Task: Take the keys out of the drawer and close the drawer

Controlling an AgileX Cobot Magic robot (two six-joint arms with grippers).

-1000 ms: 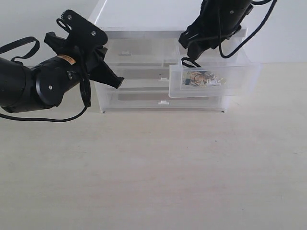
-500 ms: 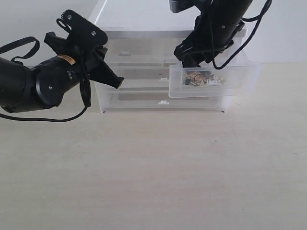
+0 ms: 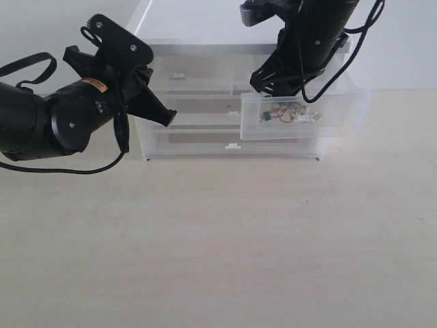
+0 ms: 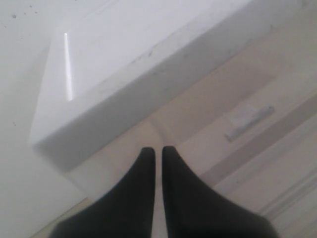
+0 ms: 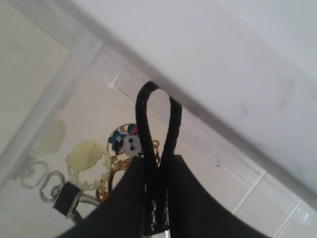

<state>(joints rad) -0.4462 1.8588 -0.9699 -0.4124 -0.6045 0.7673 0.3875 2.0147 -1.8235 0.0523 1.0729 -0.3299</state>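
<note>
The keys (image 3: 291,114), gold rings with small colourful charms, lie inside the pulled-out clear drawer (image 3: 341,117) on the white cabinet's right side. My right gripper (image 3: 274,85) hangs just over the drawer's back left part. In the right wrist view it (image 5: 157,162) is shut on the keys' black cord loop (image 5: 147,114). A panda-like charm (image 5: 131,144) and gold rings show just past the fingers. My left gripper (image 3: 164,117) is shut with nothing in it, held in front of the cabinet's left side; the left wrist view shows its fingertips (image 4: 158,150) together.
The white cabinet (image 3: 198,102) stands at the back of a pale wooden table (image 3: 218,239). Its wide drawers (image 3: 232,143) and the left-hand half-width drawer (image 3: 179,76) are closed. A wall rises behind it.
My right arm has moved down a little over the drawer, and the bunch of charms has slid slightly to the right inside it. The left arm has not moved.
</note>
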